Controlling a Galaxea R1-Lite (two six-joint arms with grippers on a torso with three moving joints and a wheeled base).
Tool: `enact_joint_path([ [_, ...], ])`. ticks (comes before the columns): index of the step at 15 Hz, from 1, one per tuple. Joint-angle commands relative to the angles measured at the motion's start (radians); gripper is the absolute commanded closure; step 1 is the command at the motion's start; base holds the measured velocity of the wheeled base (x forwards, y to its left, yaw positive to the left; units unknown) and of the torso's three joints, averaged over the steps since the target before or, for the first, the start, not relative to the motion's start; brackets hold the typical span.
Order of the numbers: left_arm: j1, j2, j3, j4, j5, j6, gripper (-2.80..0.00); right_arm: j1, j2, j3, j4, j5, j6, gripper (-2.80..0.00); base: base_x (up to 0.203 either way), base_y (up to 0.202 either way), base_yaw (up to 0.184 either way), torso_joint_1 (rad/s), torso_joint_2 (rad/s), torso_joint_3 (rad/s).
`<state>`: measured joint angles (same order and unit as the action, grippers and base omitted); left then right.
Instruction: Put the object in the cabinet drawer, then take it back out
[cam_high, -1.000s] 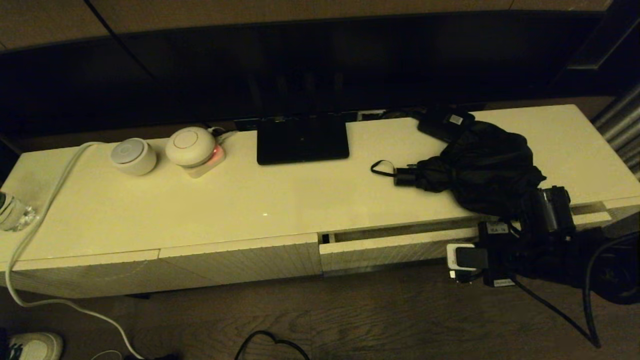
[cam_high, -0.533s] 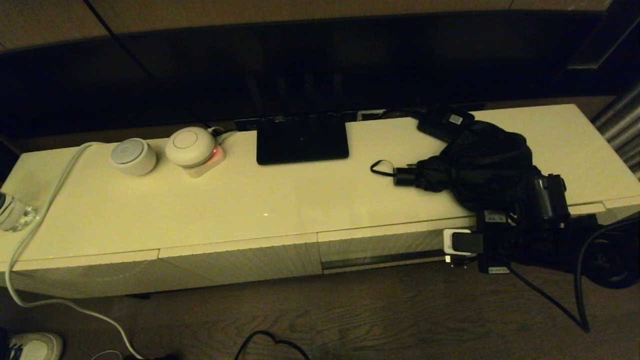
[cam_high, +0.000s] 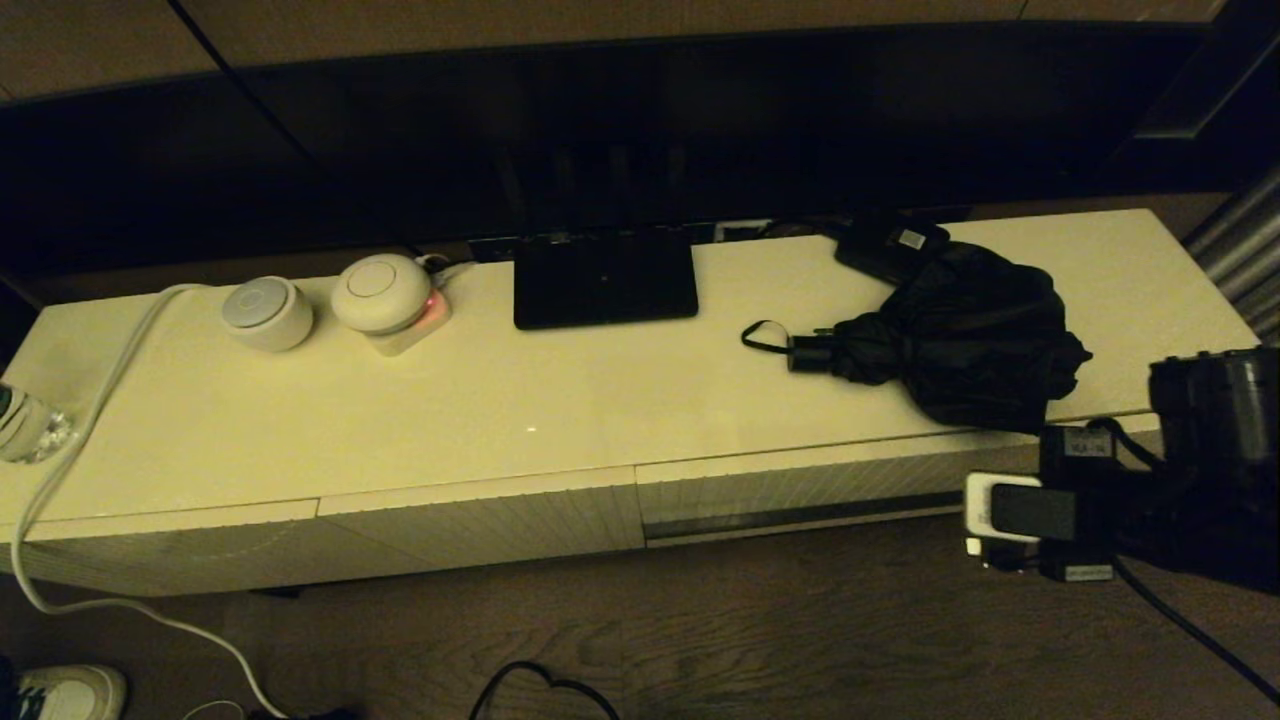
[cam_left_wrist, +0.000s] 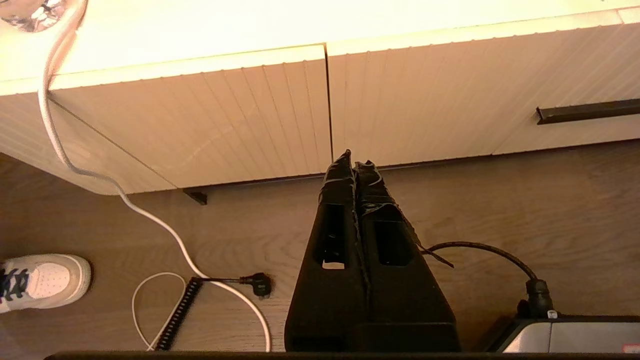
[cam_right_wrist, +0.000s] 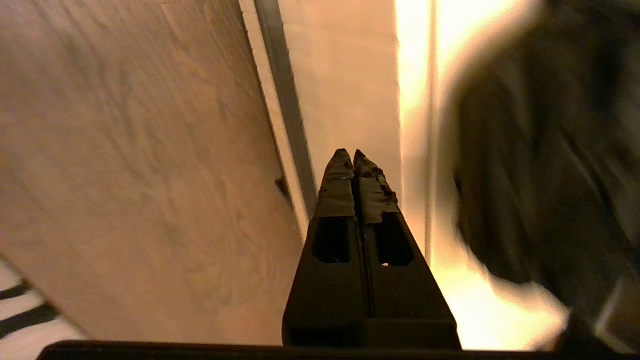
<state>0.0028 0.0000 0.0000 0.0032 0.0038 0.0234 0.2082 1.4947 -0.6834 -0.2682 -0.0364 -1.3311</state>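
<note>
The black folding umbrella lies bunched on the right part of the cabinet top, its short handle and wrist loop pointing left. Below it the cabinet drawer stands pushed in, flush with the other fronts, its dark slot showing along the lower edge. My right arm hangs in front of the cabinet's right end, off the drawer. In the right wrist view the right gripper is shut and empty, with the umbrella a dark blur beside it. The left gripper is shut, parked low before the cabinet fronts.
A flat black stand and a small labelled black box sit at the back. Two round white devices stand at the left, with a white cable and a bottle. Cables and a shoe lie on the floor.
The drawer, ajar a second ago, is now shut. My right arm pushed it in, then drew back to the right, away from the front and the umbrella.
</note>
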Motion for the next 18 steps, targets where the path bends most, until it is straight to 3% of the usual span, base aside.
enact_joint_path([
  [1,0.000,0.000,0.003,0.000,0.001,0.000,0.00,-0.023,-0.254,0.068,0.017,-0.006,0.031,0.00,0.000,0.000,0.000,0.000,0.00,0.000],
  [3,0.000,0.000,0.003,0.000,0.001,0.000,0.00,-0.090,-0.404,0.115,0.031,-0.016,0.110,0.00,0.000,0.000,0.000,0.000,0.00,0.000],
  [6,0.000,0.000,0.003,0.000,0.001,0.000,0.00,-0.202,-0.587,0.179,0.136,-0.025,0.301,0.00,0.000,0.000,0.000,0.000,0.00,0.000],
  [11,0.000,0.000,0.003,0.000,0.001,0.000,0.00,-0.239,-0.839,0.277,0.298,-0.032,0.624,0.00,0.000,0.000,0.000,0.000,0.00,0.000],
  [16,0.000,0.000,0.003,0.000,0.001,0.000,0.00,-0.246,-1.120,0.402,0.405,-0.032,1.123,0.00,0.000,0.000,0.000,0.000,0.00,0.000],
  [18,0.000,0.000,0.003,0.000,0.001,-0.002,0.00,-0.241,-1.251,0.469,0.439,-0.032,1.245,0.00,0.000,0.000,0.000,0.000,0.00,0.000],
])
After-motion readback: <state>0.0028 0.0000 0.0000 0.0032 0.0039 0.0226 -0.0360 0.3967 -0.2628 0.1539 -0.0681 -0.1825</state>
